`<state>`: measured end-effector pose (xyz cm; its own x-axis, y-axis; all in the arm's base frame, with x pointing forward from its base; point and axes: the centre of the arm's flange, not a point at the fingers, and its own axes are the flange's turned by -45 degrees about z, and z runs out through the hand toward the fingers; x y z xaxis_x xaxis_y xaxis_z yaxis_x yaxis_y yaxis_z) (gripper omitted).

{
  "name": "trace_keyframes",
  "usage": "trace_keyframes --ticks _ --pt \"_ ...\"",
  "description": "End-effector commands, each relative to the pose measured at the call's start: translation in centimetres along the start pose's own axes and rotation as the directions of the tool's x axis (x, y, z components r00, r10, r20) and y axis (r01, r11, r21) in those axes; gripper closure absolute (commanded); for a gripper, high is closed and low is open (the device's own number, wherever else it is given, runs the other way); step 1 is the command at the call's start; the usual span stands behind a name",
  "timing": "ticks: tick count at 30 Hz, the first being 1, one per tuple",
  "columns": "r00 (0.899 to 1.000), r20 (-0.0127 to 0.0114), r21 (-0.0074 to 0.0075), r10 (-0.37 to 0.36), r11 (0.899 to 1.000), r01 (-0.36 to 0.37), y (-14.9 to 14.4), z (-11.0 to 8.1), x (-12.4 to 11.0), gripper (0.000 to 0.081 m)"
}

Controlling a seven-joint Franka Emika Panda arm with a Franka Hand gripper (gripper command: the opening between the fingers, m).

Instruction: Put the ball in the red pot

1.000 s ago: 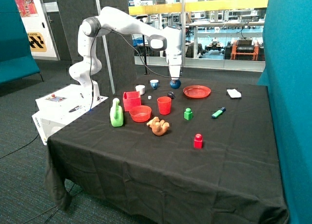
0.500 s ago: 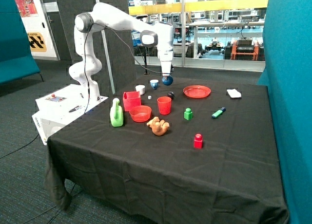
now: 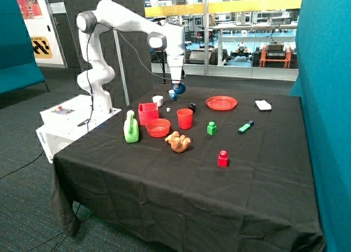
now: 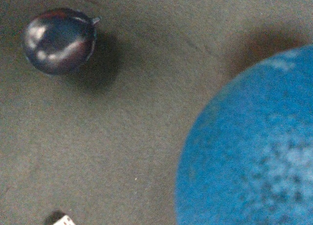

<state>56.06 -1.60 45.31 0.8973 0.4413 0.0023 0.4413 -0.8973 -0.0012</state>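
A: One ball (image 3: 180,89) hangs in the air above the far part of the table (image 3: 164,186), gripped at the arm's tip. Being round, it has no long axis and points no way in particular.

B: And the jaws?

A: The gripper (image 3: 178,86) is clenched on the ball, its jaws parted just by the ball's width. In the wrist view the ball (image 4: 254,146) fills one side, with bare cloth beneath it.

B: Is it over the red pot (image 3: 147,113)?

A: No. The pot stands lower and nearer the green bottle (image 3: 131,127), well apart from the ball, and nothing shows inside it.

B: Counts?

A: One small black ball (image 3: 192,106) on the cloth, also seen by the wrist camera (image 4: 59,40); one red cup (image 3: 185,119); one red bowl (image 3: 158,127); one red plate (image 3: 221,103); one green block (image 3: 211,128).
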Motion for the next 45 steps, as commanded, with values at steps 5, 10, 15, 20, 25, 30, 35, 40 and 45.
trace_keyframes --ticks 5,10,15,20,25,30,35,40,45 --pt "1.0 0.0023 -0.0012 0.014 1.0 -0.014 -0.3 -0.6 -4.3 0.0808" --pt "1.0 0.0023 -0.0013 0.018 1.0 -0.018 -0.4 -0.3 -5.5 0.0808" --pt "1.0 0.0022 -0.0013 0.027 1.0 -0.027 -0.5 0.2 -6.6 0.0808" --pt "1.0 0.0022 -0.0013 0.027 1.0 -0.027 -0.9 1.2 -7.7 0.0808" --pt "1.0 0.0022 -0.0013 0.024 1.0 -0.024 -1.0 1.7 -8.6 0.0808" --pt "0.999 0.0022 -0.0013 0.036 0.999 -0.036 -1.0 2.2 -9.4 0.0808" --pt "0.999 0.0022 -0.0013 0.047 0.999 -0.047 -0.8 2.8 -10.1 0.0808" --pt "0.998 0.0022 -0.0013 0.055 0.998 -0.055 -0.7 3.5 -11.1 0.0808" --pt "0.998 0.0022 -0.0014 0.063 0.998 -0.063 -0.5 3.6 -11.9 0.0808"
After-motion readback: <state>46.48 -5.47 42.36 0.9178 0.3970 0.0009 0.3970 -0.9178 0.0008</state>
